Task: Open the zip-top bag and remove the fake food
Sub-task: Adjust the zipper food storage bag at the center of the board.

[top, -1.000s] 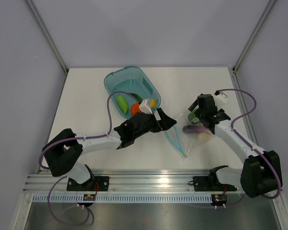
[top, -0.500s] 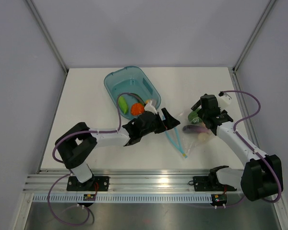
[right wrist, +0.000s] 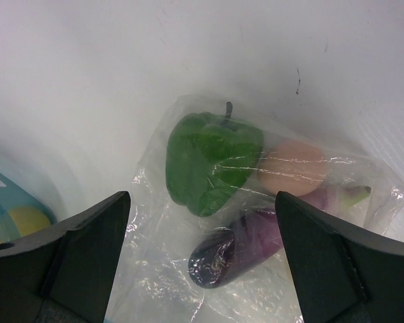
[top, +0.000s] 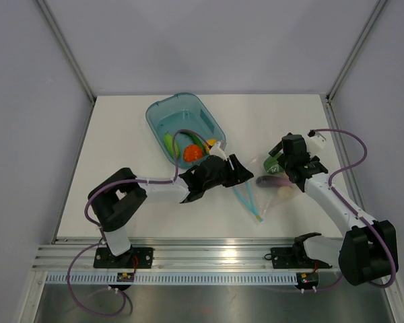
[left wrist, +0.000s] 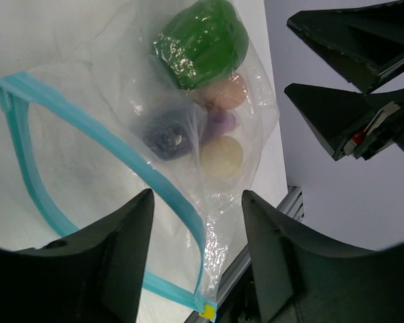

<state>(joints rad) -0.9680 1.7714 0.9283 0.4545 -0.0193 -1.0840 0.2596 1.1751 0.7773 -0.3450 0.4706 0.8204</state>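
From above, the white table (top: 121,134) has bare room on its left side and along the near edge. The hard teal tub (top: 182,111) holds a cucumber (top: 170,142), an orange piece (top: 192,153) and a lemon (top: 212,142). The crinkly clear bag (top: 269,192) lies on the right between both arms. The left gripper (top: 239,168) has reached closer to the bag than a second ago, its jaws narrower.

At the left wrist, the left gripper stands open, its fingers (left wrist: 121,256) either side of the blue zip strip (left wrist: 87,128) without pinching it. The mouth gapes; a green pepper (left wrist: 202,40), eggplant (left wrist: 165,134) and a pale round piece (left wrist: 221,156) sit deep inside.

At the right wrist, the right gripper (right wrist: 202,198) hangs wide open over the glossy pepper and a peach piece (right wrist: 293,168).
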